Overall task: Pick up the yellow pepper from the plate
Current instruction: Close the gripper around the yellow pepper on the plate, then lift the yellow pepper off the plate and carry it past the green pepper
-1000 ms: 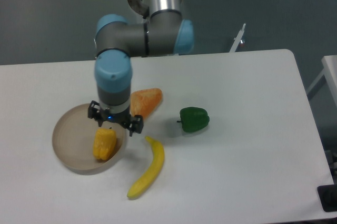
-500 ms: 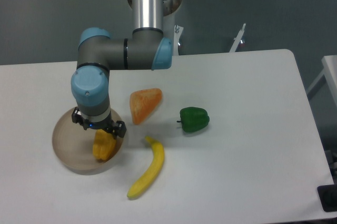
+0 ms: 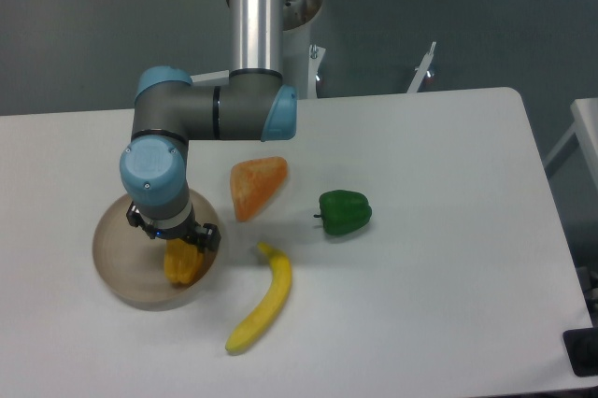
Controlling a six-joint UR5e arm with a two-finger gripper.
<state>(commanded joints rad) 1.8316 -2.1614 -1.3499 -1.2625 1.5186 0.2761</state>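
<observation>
The yellow pepper (image 3: 184, 265) lies in the right half of the beige plate (image 3: 120, 272) at the table's left front. My gripper (image 3: 176, 241) hangs straight down over the pepper's upper end, and the wrist covers that part of it. The fingers show just below the wrist housing, spread wide open. Only the pepper's lower, orange-yellow part is visible below the gripper.
A long yellow banana (image 3: 262, 301) lies just right of the plate's rim. A pale orange wedge (image 3: 255, 186) sits behind it, and a green pepper (image 3: 344, 212) further right. The arm's elbow reaches over the table's back left.
The arm has swung left and come down, from the plate's right rim to directly over the pepper. It covers more of the pepper now. The pepper has stayed in place.
</observation>
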